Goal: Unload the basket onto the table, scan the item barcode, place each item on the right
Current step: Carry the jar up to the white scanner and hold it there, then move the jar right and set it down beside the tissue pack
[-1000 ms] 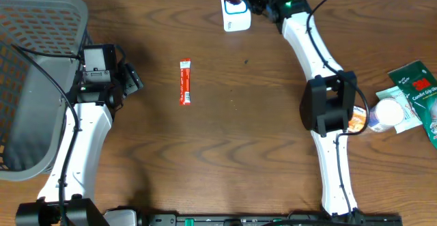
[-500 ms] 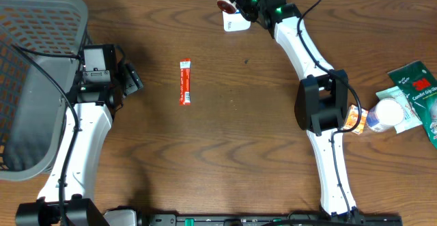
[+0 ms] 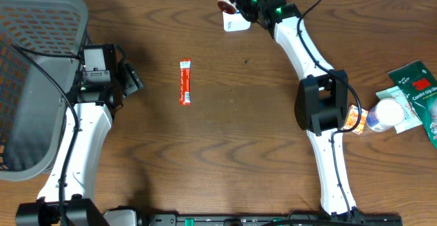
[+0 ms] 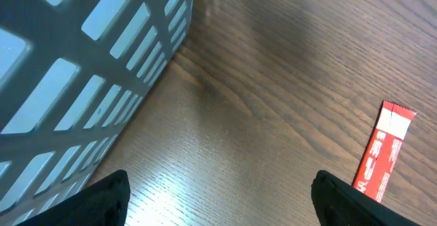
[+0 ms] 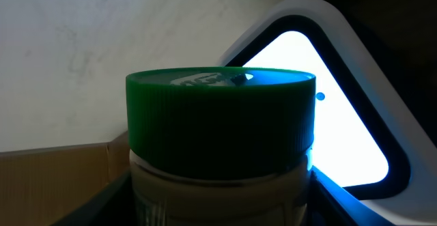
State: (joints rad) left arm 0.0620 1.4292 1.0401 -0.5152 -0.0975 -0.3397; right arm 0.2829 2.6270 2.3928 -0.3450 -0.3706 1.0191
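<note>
From overhead: looking straight down, far enough to take in most of the wooden table (image 3: 225,137). From the left wrist: aimed low and close along the tabletop, sharing the grey basket (image 4: 82,62) and red sachet (image 4: 382,154) with the top view. From the right wrist: almost against a green-lidded jar (image 5: 220,117), facing the lit window of what seems the scanner (image 5: 328,110).

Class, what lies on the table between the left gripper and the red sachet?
Nothing: only bare table separates the left gripper from the sachet, as the left wrist and overhead views both show.
</note>
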